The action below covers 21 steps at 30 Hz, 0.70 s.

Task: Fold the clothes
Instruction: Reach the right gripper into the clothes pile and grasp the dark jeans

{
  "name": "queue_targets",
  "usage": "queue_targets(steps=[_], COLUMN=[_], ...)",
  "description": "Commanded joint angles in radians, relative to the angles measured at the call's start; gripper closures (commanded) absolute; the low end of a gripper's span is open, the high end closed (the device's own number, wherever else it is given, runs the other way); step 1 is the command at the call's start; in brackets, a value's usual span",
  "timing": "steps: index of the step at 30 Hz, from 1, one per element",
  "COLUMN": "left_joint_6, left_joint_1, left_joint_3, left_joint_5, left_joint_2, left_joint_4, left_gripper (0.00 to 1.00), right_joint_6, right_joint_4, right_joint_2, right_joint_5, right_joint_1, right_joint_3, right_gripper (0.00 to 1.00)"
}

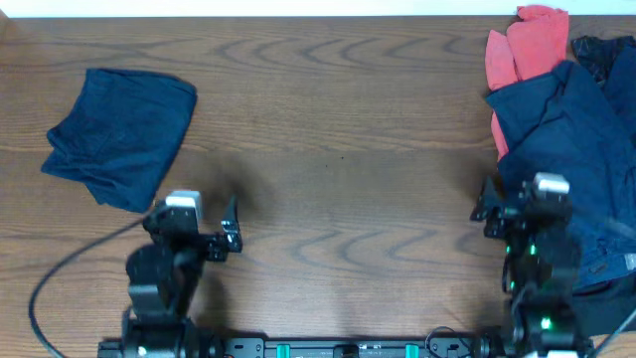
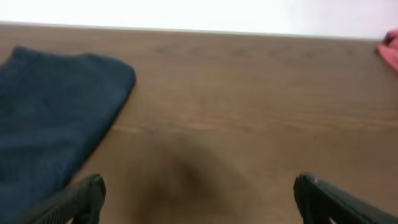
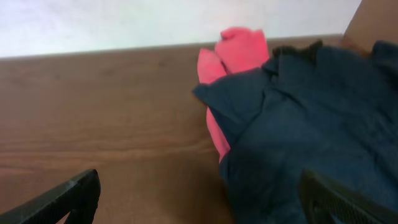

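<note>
Both jaws gape empty; folded navy garment (image 1: pixel 119 134) left, heaped clothes (image 1: pixel 566 129) right.

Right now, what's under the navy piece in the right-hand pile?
A red shirt sticks out from under the navy piece along its left and far edges; a black garment shows at the far right. How far either extends underneath is covered.

Cloth at both sides of the table, arms along the bottom edge

A folded navy garment (image 1: pixel 119 134) lies upper left on the wooden table (image 1: pixel 338 119). At far right sits a heap: red shirt (image 1: pixel 527 45) above, large navy piece (image 1: pixel 571 129) below. The left gripper (image 1: pixel 232 227) is over wood, and the right gripper (image 1: pixel 487 207) is just beside the heap.
</note>
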<state>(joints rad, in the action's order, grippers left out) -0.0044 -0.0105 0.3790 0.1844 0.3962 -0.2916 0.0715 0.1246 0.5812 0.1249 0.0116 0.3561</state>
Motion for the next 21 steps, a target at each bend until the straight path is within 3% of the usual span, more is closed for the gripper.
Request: queue_targets(steps=[1, 10, 15, 17, 21], left_joint_6=[-0.016, -0.017, -0.017, -0.017, -0.017], left_joint_1=[-0.004, -0.004, -0.004, -0.004, -0.004], left_joint_3=[0.159, 0.461, 0.470, 0.470, 0.470], left_joint_5=[0.010, 0.010, 0.010, 0.010, 0.010], left_joint_2=[0.188, 0.546, 0.627, 0.643, 0.648], left_joint_4=[-0.096, -0.370, -0.387, -0.390, -0.385], left_gripper=[0.02, 0.02, 0.02, 0.02, 0.02], right_joint_6=[0.002, -0.155, -0.155, -0.153, -0.132], right_joint_4=[0.064, 0.329, 0.301, 0.299, 0.298], right_joint_2=[0.209, 0.746, 0.885, 0.929, 1.003], right_joint_5=[0.006, 0.006, 0.077, 0.131, 0.164], right_joint_1=[0.009, 0.016, 0.022, 0.032, 0.059], right_joint_3=[0.163, 0.568, 0.604, 0.604, 0.603], right_gripper=[0.01, 0.01, 0.01, 0.13, 0.14])
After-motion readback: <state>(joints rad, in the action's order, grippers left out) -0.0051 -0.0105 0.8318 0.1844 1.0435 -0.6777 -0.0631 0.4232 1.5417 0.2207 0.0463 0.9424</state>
